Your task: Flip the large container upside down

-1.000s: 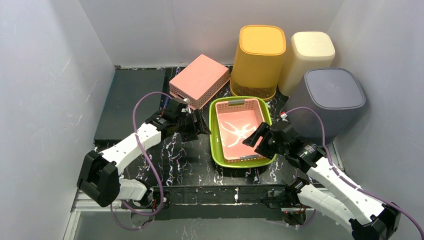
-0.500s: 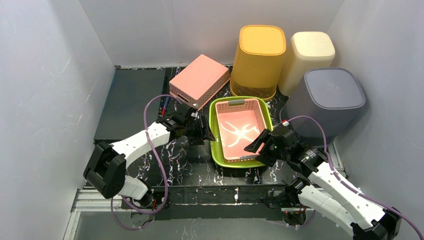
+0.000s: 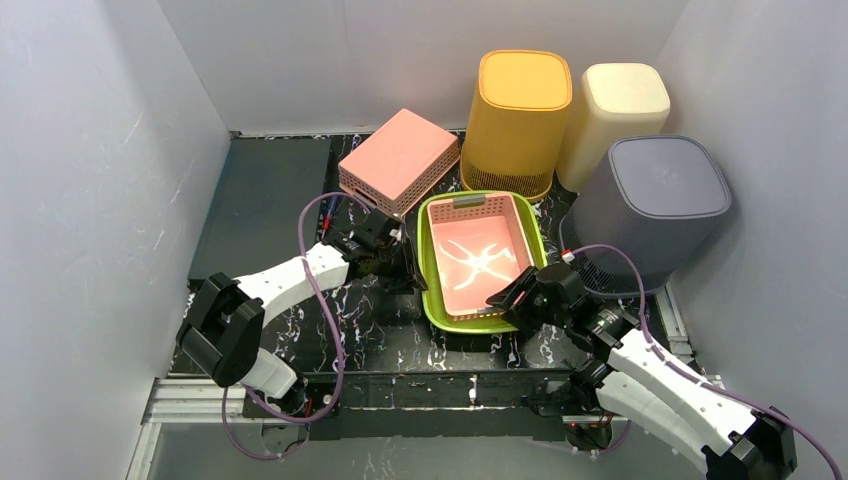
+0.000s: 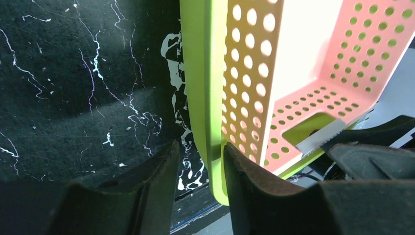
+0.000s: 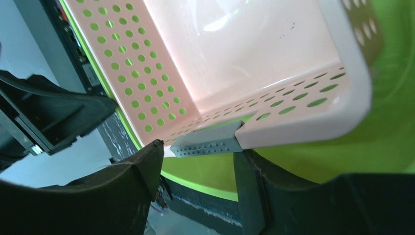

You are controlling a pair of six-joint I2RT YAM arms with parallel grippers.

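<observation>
Now the green tray (image 3: 427,262) sits upright at mid-table (image 3: 370,330), between the two arms, with a pink basket (image 3: 480,262) nested inside it. Left gripper (image 3: 408,270) is at the tray's left wall. In the left wrist view its fingers (image 4: 147,196) straddle that wall (image 4: 203,73): the inner one touches it, the outer one shows a sliver of marble beside it, so the jaws are not yet clamped. Right gripper (image 3: 512,302) is at the tray's near end. In the right wrist view its fingers (image 5: 132,191) stand either side of the basket's grey tab (image 5: 208,143), parted, with the green rim just below. Behind the tray stand a pink box (image 3: 398,160), a yellow bin (image 3: 515,120), a cream bin (image 3: 615,120) and a grey bin (image 3: 655,200), all bottom-up
</observation>
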